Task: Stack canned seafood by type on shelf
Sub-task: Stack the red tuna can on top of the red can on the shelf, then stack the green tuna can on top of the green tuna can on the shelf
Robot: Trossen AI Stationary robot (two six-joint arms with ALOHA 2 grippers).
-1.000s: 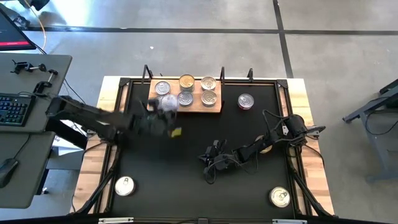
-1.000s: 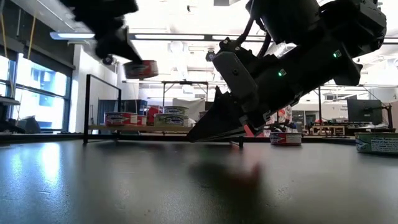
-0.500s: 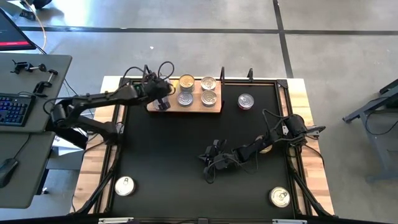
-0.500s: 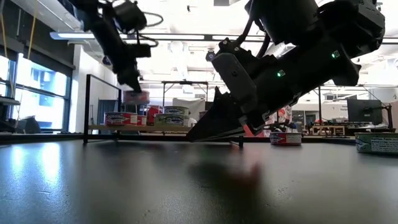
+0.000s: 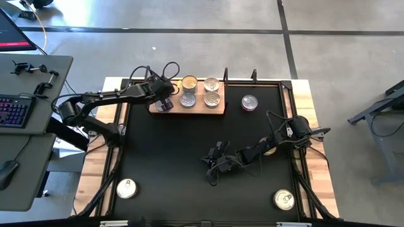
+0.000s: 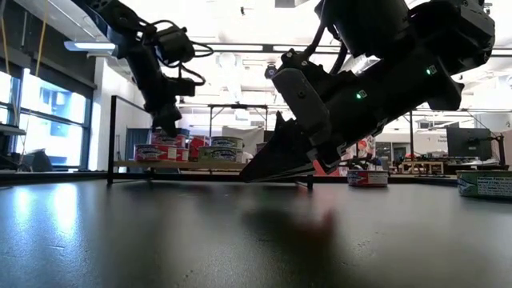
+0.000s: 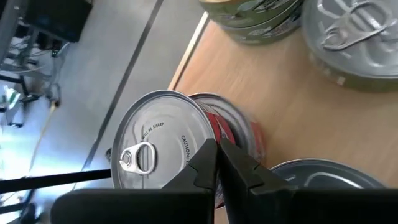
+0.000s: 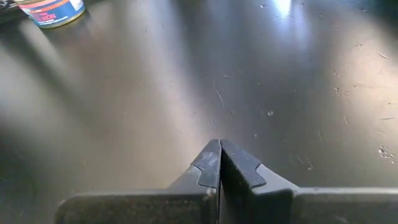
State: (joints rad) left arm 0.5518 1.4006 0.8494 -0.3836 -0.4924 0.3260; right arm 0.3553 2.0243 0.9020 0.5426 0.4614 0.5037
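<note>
A can is held by the left gripper over the wooden shelf.

The black mat [image 5: 189,157] fills the middle of the high view. The shelf [image 5: 189,104] is seen at its upper middle, with cans [image 5: 211,91] set on it. The right gripper [image 5: 210,169] is rested on the mat at the middle, jaws pressed together on nothing. The left gripper [image 5: 166,101] is placed at the shelf's left end, clenched on a red-sided can [image 7: 155,149] set on another can.
</note>
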